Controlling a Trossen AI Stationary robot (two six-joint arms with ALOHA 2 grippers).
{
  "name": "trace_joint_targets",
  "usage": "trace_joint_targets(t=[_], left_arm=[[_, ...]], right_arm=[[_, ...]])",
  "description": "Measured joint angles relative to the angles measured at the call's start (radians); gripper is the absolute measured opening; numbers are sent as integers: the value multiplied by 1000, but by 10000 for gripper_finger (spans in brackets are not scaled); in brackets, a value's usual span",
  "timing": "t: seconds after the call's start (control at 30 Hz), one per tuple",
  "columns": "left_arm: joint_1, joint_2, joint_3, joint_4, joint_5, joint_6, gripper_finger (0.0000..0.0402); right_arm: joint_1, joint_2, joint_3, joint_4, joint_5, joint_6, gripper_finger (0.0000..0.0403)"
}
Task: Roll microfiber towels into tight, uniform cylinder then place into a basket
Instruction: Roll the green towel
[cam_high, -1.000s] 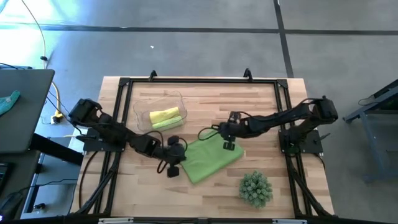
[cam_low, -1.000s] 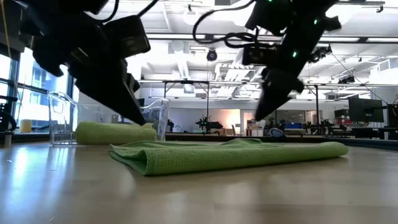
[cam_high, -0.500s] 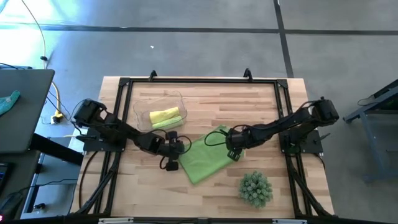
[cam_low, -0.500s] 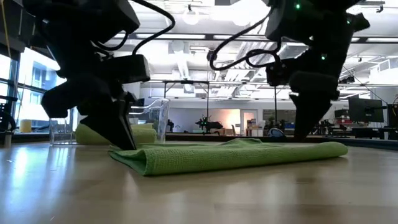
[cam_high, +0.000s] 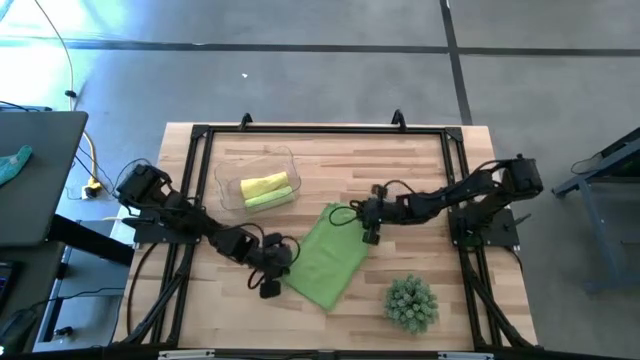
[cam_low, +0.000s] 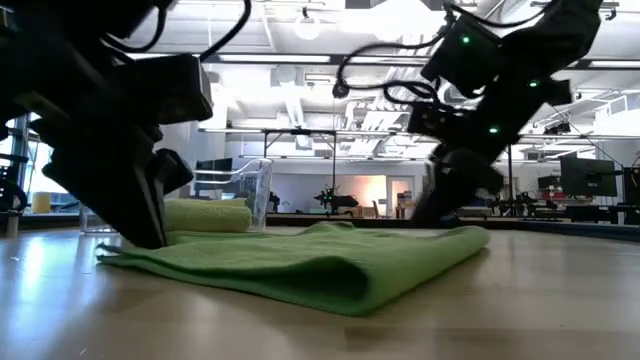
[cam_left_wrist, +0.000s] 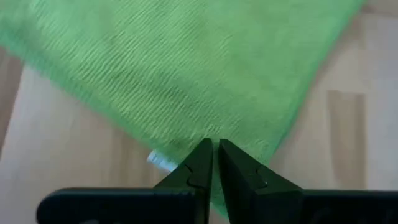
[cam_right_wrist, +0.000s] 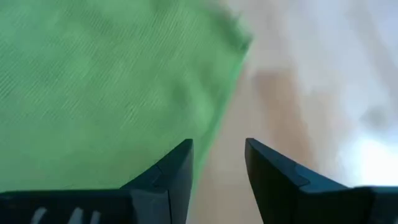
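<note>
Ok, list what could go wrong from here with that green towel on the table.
1. The left end effector is shut on the towel right at its edge, so the cloth could slip out when pulled.
2. The right end effector is open at the far edge, gripping nothing; without that hold, one-sided pulling may skew or bunch the towel, spoiling a tight roll.
3. The plant sits close to the towel's corner and could be nudged.

Right gripper (cam_right_wrist: 217, 165) fingers parted, hanging just over the lime green towel (cam_right_wrist: 106, 87) edge. One finger over cloth, the other over bare wooden table (cam_right_wrist: 311, 81).
</note>
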Motion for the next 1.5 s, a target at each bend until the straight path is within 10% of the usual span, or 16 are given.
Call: trace_joint_targets(t=[0.17,0.47,0.73,1.5], left_arm=[[-26,0,0,67,-7,49,19],[-24,-13,2,83,-96,201,19],[1,54,3,91,-75,226,19],[-71,75,1,181,-43,-65,19]], right_arm=[[-67,-2,19,103,56,-179,138],[-2,-60,147,-223,-219,318,138],[151,-29,119,-312,-77,527,138],[-44,122,167,-114,0,-18,138]])
